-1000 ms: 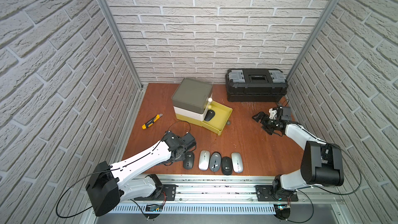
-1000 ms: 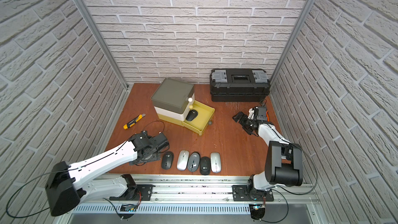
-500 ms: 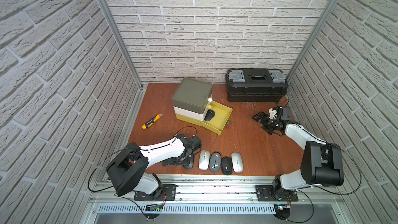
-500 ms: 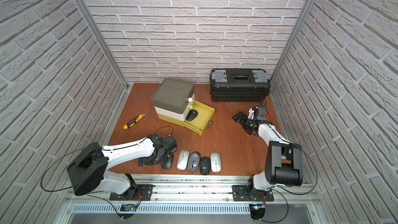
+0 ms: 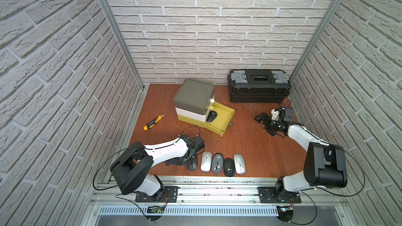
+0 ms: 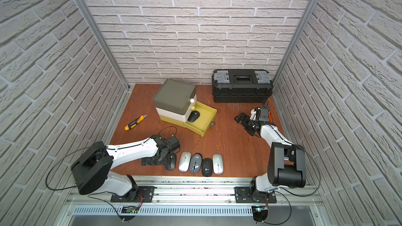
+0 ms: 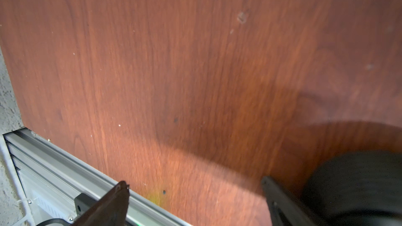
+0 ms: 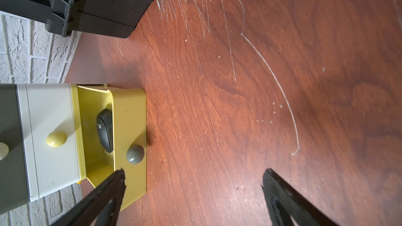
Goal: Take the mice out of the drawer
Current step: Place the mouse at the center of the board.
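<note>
We see five mice [image 5: 217, 163] in a row close to the front edge of the table [image 5: 250, 146]. One black mouse [image 5: 211, 116] lies in the open drawer [image 5: 224, 115]. A narrow strip of bare wood lies between row and drawer. The left gripper [image 7: 193, 183] is spread wide and holds nothing; the row's end mouse [image 7: 356, 188] sits just beside it. The right gripper [image 8: 193, 172] is wide too, empty, over bare wood near the drawer.

A robot test cell in a lab, not a lived-in room: brick-pattern wall panels [image 5: 206, 40] framed by aluminium posts [image 5: 115, 33] box in a small wooden tabletop [image 5: 250, 144], two robot arms [image 5: 165, 151] are bolted to an aluminium rail [image 5: 217, 192] along its front (cables hanging loose), and a black toolbox [image 5: 258, 85] sits at the back.
</note>
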### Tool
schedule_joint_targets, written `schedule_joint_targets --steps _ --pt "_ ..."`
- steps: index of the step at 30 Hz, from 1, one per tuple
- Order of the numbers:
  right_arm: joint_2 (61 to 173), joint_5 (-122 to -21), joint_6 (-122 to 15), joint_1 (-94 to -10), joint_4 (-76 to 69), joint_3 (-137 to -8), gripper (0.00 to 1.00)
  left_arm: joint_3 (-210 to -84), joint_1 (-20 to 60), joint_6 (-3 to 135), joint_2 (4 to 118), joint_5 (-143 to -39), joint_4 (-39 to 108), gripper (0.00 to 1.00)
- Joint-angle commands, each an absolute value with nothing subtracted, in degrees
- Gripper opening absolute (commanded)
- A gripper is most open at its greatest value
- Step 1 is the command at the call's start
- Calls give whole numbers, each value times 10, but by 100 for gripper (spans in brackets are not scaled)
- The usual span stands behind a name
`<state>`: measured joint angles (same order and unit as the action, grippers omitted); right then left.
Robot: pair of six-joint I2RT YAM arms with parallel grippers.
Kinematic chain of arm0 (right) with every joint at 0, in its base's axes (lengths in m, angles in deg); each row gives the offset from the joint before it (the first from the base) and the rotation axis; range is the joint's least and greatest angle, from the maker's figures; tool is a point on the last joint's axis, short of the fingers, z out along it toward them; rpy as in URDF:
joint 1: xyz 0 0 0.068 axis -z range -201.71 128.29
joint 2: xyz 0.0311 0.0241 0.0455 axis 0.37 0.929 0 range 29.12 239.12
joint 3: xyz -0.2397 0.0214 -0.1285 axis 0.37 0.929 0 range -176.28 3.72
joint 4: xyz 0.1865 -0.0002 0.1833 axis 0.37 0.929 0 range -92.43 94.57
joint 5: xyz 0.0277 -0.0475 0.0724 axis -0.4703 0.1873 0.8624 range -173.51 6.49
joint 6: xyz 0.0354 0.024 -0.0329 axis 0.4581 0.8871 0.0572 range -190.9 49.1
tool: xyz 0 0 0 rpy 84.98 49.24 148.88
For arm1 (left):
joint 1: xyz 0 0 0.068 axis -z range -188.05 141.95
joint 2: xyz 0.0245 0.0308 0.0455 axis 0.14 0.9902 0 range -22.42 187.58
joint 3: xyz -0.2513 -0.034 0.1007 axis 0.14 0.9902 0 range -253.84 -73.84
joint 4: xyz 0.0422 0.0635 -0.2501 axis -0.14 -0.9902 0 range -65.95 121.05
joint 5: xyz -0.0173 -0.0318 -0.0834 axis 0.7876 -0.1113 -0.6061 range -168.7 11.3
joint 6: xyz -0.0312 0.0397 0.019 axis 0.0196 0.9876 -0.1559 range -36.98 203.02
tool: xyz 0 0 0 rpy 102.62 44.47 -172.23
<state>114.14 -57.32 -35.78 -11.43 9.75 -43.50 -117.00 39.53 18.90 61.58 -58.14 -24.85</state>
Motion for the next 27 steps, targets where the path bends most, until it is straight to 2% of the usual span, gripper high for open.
schedule_joint_targets --steps 1,7,14,20,27 --pt "1149 -569 -365 -121 79 -431 99 -1176 368 201 611 -554 -242 98" --pt "1143 -568 -369 -122 85 -433 99 -1189 340 241 627 -556 -210 98" --pt "1142 -562 -376 -137 87 -443 99 -1219 368 248 664 -586 -184 98" --pt "1149 -553 -386 -186 91 -470 99 -1245 374 254 667 -588 -193 98" --pt "1178 -568 -406 -269 112 -520 99 -1324 331 310 603 -505 -296 98"
